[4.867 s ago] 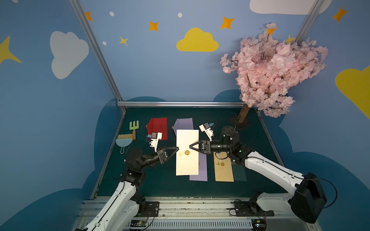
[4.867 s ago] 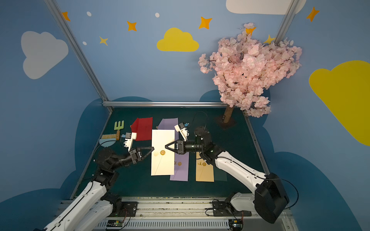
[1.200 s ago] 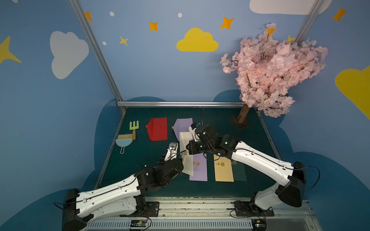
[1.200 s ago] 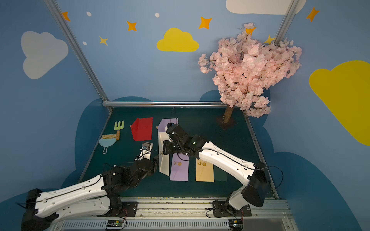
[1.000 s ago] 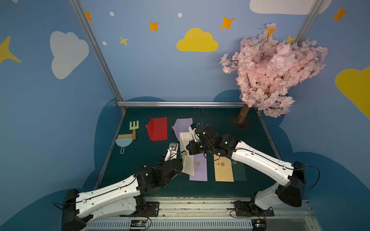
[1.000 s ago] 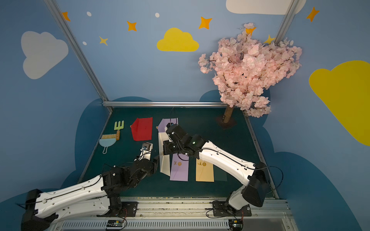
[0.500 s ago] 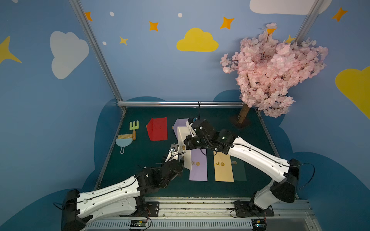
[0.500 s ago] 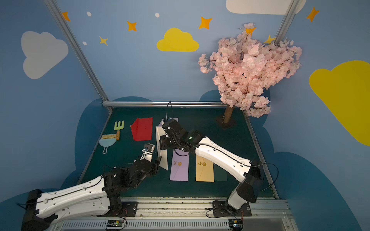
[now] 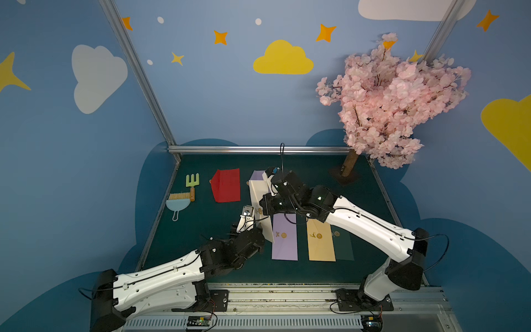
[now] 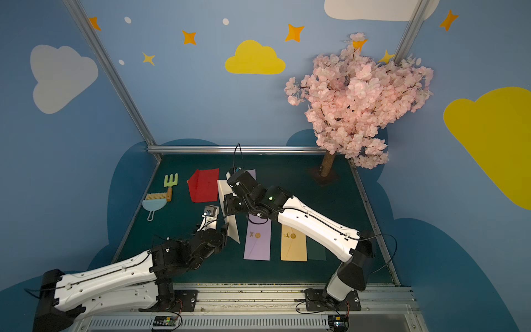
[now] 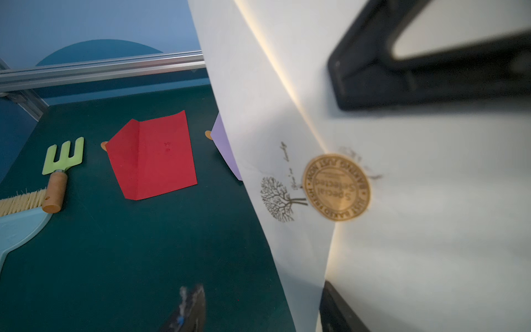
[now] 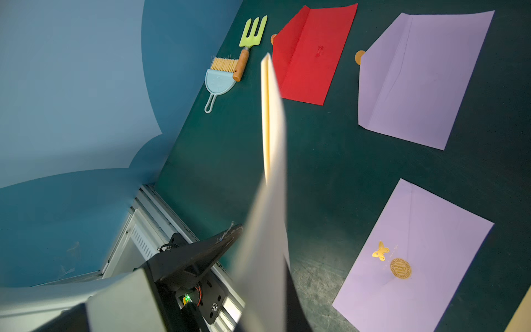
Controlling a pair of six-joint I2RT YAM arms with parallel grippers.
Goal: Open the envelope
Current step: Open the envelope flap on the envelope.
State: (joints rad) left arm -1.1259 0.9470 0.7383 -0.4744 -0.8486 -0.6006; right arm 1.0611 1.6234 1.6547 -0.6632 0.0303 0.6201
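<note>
The right gripper [image 9: 263,207] is clamped on the white envelope [image 9: 255,191], holding it on edge over the table [image 9: 201,230]. Its gold seal [image 11: 336,186] faces the left gripper [image 9: 260,225], whose jaws are spread on either side of the envelope's lower edge. The left gripper should probably close on the flap alone, just beside the seal, not on both layers. It can then peel slowly against a firm right-hand grip, so the sticker lifts rather than the paper tearing.
</note>
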